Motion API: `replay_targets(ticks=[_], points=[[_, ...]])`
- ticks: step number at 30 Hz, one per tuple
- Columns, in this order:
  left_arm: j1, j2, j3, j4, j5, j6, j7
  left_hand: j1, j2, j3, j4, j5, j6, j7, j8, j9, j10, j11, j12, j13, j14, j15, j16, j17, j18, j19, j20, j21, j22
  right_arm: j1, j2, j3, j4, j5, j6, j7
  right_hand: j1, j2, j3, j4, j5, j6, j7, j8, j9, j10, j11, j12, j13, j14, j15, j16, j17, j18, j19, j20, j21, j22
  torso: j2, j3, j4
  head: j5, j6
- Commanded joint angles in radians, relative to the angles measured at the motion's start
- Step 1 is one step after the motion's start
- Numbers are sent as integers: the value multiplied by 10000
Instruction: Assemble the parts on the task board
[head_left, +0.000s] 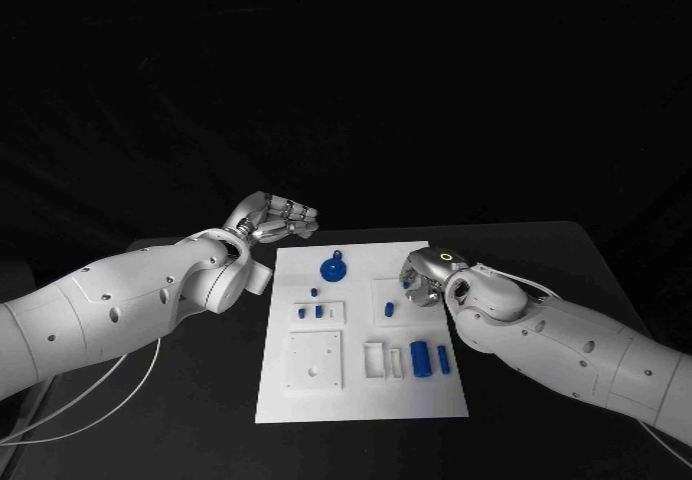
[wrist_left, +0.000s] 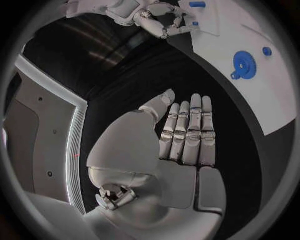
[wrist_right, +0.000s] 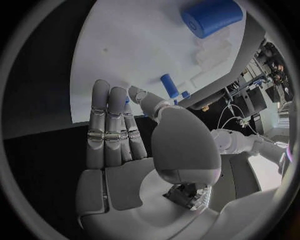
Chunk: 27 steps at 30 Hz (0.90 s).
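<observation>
Task board (head_left: 361, 400): white rectangular plate, lying flat in the middle of the surface (head_left: 173, 420), long side running away from the robot.

Parts on the board:
- blue gear-like disc with a tab (head_left: 335, 268), near the far edge; also in the left wrist view (wrist_left: 244, 65).
- two short blue pegs (head_left: 309, 312), standing in a small white block left of centre.
- small blue piece (head_left: 388, 309), in a white block right of centre, just beside the right hand.
- blue cylinder (head_left: 420, 358), lying at the near right; a slimmer blue bar (head_left: 443, 360) lies just beside it.
- white square plate with a hole (head_left: 315, 360), near left; white open frames (head_left: 384, 360) between it and the cylinder.

Right hand (head_left: 421, 280): over the board's right-hand part, fingers bent downward; nothing seen held. In the right wrist view its fingers (wrist_right: 109, 125) are bent, two of them curled in towards the thumb, palm empty.

Left hand (head_left: 274, 218): off the board, above the surface just past the board's far left corner, holding nothing. Left wrist view shows fingers (wrist_left: 187, 130) straight and pressed together.

Surface: black, matt. Room beyond: dark.
</observation>
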Motion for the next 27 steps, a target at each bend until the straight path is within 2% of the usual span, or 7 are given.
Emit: replay_targets(ticks=[1, 7, 11, 15, 17, 21, 27], points=[[15, 29, 9, 35, 86, -64, 271, 69, 41, -22, -54, 47, -4, 44, 40, -8, -34, -1, -34, -1, -64, -18, -35, -3, 35, 17, 51, 49, -8, -7, 94, -55, -123, -315, -157, -160, -2, -91, 112, 8, -53, 53, -7, -33, -7, 68, 27, -46, -8, 45, -3, 52, 8, 49, 70, 19, -60, 64, -3, -4, 14, 17, -23], [15, 33, 9, 38, 76, -56, 265, 59, 54, -28, -48, 46, -6, 44, 41, -8, -40, 1, -35, -1, -74, -12, -37, -3, 39, 21, 56, 48, -34, -8, 201, -171, -299, -329, -191, -140, -39, -71, 290, 72, -146, 87, -16, -34, -6, 111, 14, -46, -8, 33, -6, 112, 28, 45, 95, 15, -104, 203, -5, -12, -9, 65, -37], [15, 39, 9, 31, 73, -51, 258, 53, 61, -40, -47, 42, -1, 41, 45, -7, -47, 3, -33, 0, -75, -11, -36, 0, 43, 33, 59, 49, -80, -9, 229, -205, -337, -329, -199, -104, -63, 29, 543, 142, -376, 296, -78, -25, 7, 421, -74, -43, -5, 61, -48, 255, 111, 2, 145, -19, -51, 335, -9, -16, -21, 75, -53], [15, 50, 9, 22, 71, -48, 254, 50, 64, -46, -47, 40, 1, 40, 47, -7, -51, 4, -33, 0, -76, -10, -35, 1, 45, 39, 61, 50, -105, -10, 243, -220, -352, -366, -203, -104, -2, 211, 684, 174, -461, 725, -200, 7, 41, 971, -243, -14, 17, 77, -132, 475, 241, -85, 188, -91, 66, 518, -16, -19, -26, 77, -61], [15, 52, 9, 16, 70, -43, 249, 44, 68, -61, -41, 18, 6, 37, 46, -7, -60, 6, -32, 0, -78, -9, -35, 4, 46, 50, 65, 48, -168, -10, 247, -226, -364, -443, -202, -139, 103, 324, 724, 123, -524, 1032, -278, 38, 78, 1349, -354, -5, 32, 65, -197, 576, 300, -125, 198, -149, 146, 629, -17, -21, -20, 69, -55], [14, 50, 9, 6, 66, -34, 244, 42, 70, -66, -39, 9, 7, 36, 45, -7, -64, 6, -32, 0, -78, -9, -35, 5, 47, 54, 66, 47, -192, -12, 261, -232, -388, -573, -196, -196, 211, 459, 837, -7, -491, 1328, -343, 10, 92, 1664, -434, -8, 40, 26, -266, 697, 352, -185, 147, -250, 278, 858, -15, -24, -16, 67, -71], [14, 45, 9, -13, 55, -33, 239, 39, 80, -93, -27, -17, 10, 33, 44, -7, -62, 5, -32, 0, -66, -11, -31, 10, 47, 84, 65, 52, -303, -15, 322, -241, -426, -693, -241, -258, 101, 526, 975, -178, -460, 1592, -414, -20, 83, 1916, -505, -29, 37, 2, -312, 867, 377, -219, 60, -311, 454, 1279, -16, -28, -19, 56, -81]])
